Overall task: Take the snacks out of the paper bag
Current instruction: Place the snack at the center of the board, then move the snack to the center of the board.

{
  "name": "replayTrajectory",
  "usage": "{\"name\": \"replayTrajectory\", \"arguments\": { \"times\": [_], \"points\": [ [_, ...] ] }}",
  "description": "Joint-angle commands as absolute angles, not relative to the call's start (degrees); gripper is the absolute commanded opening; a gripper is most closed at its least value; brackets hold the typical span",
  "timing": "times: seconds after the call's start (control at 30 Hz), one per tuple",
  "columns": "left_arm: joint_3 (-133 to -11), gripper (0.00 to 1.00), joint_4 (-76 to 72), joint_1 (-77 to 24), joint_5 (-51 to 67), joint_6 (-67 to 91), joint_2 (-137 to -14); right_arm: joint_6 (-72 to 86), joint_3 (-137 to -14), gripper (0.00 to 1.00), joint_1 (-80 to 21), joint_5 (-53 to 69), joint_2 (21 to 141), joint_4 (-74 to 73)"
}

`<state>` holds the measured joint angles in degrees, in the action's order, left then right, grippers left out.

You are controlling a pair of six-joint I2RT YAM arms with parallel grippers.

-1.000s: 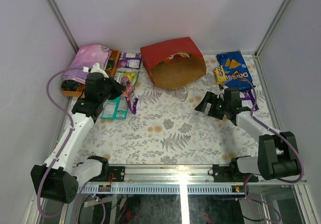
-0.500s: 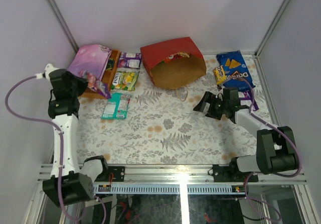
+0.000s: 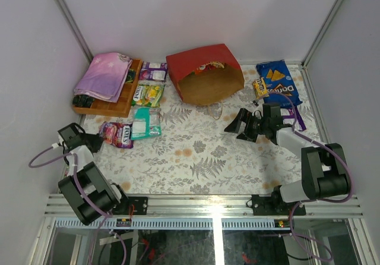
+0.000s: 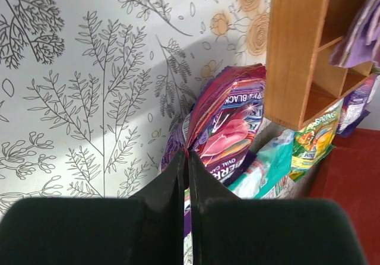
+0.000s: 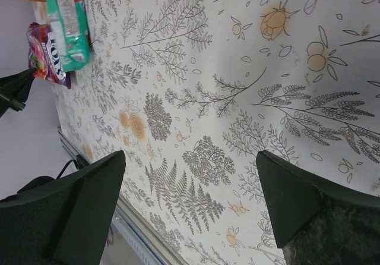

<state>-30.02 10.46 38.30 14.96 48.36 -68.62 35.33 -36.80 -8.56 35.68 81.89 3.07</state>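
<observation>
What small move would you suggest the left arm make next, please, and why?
Probably open the left tool. It looks shut on the edge of the purple packet, and that packet already lies on the table beside the teal pouch, well outside the paper bag, so nothing seems gained by holding on.

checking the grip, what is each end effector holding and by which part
The left end effector pinches the purple snack packet by its near edge; the right end effector is open and empty.
</observation>
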Motion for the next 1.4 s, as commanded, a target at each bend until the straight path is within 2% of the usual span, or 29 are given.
{"name": "replayTrajectory", "arguments": {
  "times": [0.0,0.27,0.3,0.37,0.47,0.5,0.53,0.57,0.67,0.77,0.93,1.1,1.2,1.37],
  "points": [
    [-34.4,0.0,9.9,38.6,10.1,46.9,-65.3,36.0,-37.6,1.0,-8.5,38.7,81.1,5.8],
    [-44.7,0.0,21.5,38.6,4.3,42.4,-71.4,35.6,-36.6,1.0,-8.5,40.0,80.6,6.8],
    [-46.1,0.03,22.8,38.6,4.5,41.6,-73.5,35.6,-36.5,0.99,-8.5,40.2,80.5,7.0],
    [-49.4,0.22,25.1,38.8,6.6,38.9,-78.0,35.5,-36.3,0.99,-8.5,40.6,80.6,7.3],
    [-53.0,0.74,26.9,39.2,8.5,36.9,-81.2,35.1,-36.1,0.99,-8.5,41.1,80.5,7.2],
    [-53.8,0.88,27.0,39.2,7.8,36.8,-80.6,35.0,-36.1,1.0,-8.5,41.0,80.5,7.0],
    [-54.4,0.98,27.1,39.3,6.9,36.7,-79.7,34.8,-36.3,0.99,-8.6,40.9,80.4,6.7],
    [-55.1,1.0,26.9,39.1,6.4,36.4,-78.2,34.4,-36.7,0.99,-8.8,40.0,80.3,5.7],
    [-57.3,1.0,27.6,34.8,2.1,34.4,-75.2,31.5,-39.7,0.99,-11.2,35.7,80.5,0.8],
    [-57.3,0.99,30.4,22.1,-6.3,33.3,-73.6,30.3,-41.9,0.99,-14.5,33.3,81.8,-0.4],
    [-51.3,0.79,26.3,-0.3,-10.2,39.4,-73.3,30.7,-43.4,0.97,-16.3,32.9,83.8,0.1],
    [-60.8,0.76,30.3,-21.0,-26.8,39.3,-85.1,30.6,-43.9,0.96,-16.8,32.9,84.5,-0.1],
    [-65.6,0.76,29.3,-25.2,-26.8,39.1,-93.4,30.5,-43.8,0.96,-16.9,32.7,84.3,-0.1],
    [-68.3,0.76,24.4,-25.8,-23.4,38.6,-100.7,30.3,-43.0,0.96,-17.0,31.2,82.4,-1.0]
  ]
}}
